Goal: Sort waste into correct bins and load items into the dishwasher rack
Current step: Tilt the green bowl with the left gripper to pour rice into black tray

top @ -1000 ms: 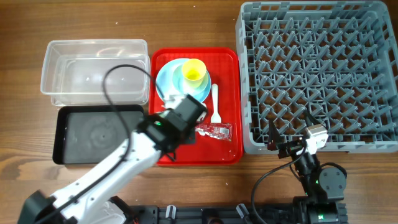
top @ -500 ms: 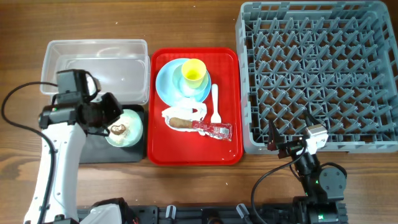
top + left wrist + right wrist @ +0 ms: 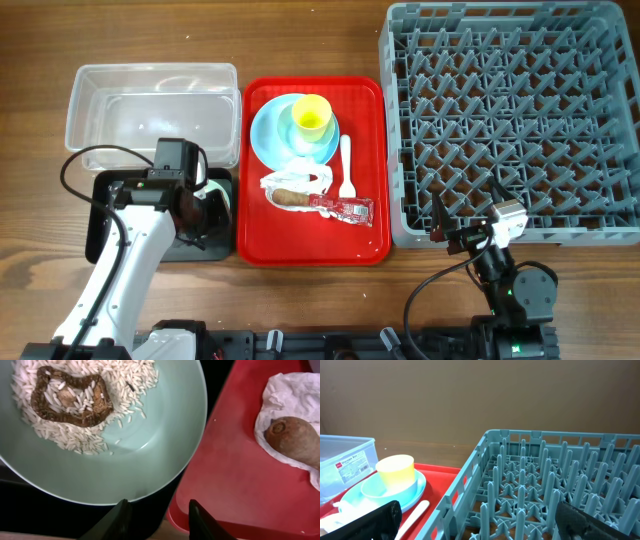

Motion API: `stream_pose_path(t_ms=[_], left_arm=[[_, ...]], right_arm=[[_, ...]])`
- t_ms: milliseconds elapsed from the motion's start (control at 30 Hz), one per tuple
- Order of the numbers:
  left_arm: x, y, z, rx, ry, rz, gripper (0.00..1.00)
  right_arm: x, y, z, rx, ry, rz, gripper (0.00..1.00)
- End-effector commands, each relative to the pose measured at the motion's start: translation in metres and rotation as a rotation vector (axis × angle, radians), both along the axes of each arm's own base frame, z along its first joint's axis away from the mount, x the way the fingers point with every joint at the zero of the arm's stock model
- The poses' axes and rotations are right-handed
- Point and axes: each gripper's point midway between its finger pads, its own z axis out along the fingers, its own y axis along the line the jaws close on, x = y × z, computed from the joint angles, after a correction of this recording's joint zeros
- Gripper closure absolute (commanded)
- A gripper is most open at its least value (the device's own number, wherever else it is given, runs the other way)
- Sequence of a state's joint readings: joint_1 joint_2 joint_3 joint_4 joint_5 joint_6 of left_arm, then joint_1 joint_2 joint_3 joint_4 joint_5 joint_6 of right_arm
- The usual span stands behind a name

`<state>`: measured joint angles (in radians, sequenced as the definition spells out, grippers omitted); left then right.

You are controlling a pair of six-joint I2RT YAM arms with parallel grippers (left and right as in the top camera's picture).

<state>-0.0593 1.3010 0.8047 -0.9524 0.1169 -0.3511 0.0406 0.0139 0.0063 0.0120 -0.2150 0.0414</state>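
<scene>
The pale green bowl (image 3: 150,450) holds white rice (image 3: 127,380) and a brown scrap (image 3: 70,400) and lies over the black tray (image 3: 110,225). In the overhead view only a sliver of it (image 3: 217,188) shows under my left arm. My left gripper (image 3: 160,520) (image 3: 193,215) is open just off the bowl's rim, above the gap between the black tray and the red tray (image 3: 365,235). On the red tray lie crumpled paper (image 3: 300,178) around a brown food piece (image 3: 293,198), a red sauce packet (image 3: 345,208), and a yellow cup (image 3: 311,115) in a light blue bowl (image 3: 318,146) on a plate (image 3: 266,130). My right gripper (image 3: 480,522) (image 3: 465,215) is open and empty at the front edge of the grey rack (image 3: 510,120).
The clear tub (image 3: 150,115) stands behind the black tray. A white plastic utensil (image 3: 347,168) lies on the red tray beside the plate. The red tray's left rim (image 3: 200,495) is close to the bowl.
The left arm brought the green bowl from the red tray over the black tray, then shifted right so that its wrist covers the bowl. The right arm has not moved.
</scene>
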Motion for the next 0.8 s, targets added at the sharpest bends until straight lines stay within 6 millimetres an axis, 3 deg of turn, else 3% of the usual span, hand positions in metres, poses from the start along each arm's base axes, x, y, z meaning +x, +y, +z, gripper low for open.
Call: stream_pose_path(t_ms=[0,33,233,533,600,767], left_arm=[[-0.001,0.014,-0.001,0.084,-0.004,0.060,0.62],[-0.001,0.030,-0.001,0.168,-0.006,0.129,0.62],[0.033,0.065,0.006,0.311,-0.165,0.266,0.58],[0.021,0.094,-0.023,0.504,-0.079,0.270,0.53],[0.020,0.106,-0.019,0.586,-0.081,0.278,0.53],[0.020,0.118,-0.018,0.601,-0.088,0.323,0.54]], right_arm=[[0.000,-0.002,0.001,0.013,-0.004,-0.011,0.00],[0.000,-0.002,0.001,0.013,-0.004,-0.011,0.00],[0.000,-0.002,0.001,0.013,-0.004,-0.011,0.00],[0.000,-0.002,0.001,0.013,-0.004,-0.011,0.00],[0.000,-0.002,0.001,0.013,-0.004,-0.011,0.00],[0.000,-0.002,0.001,0.013,-0.004,-0.011,0.00]])
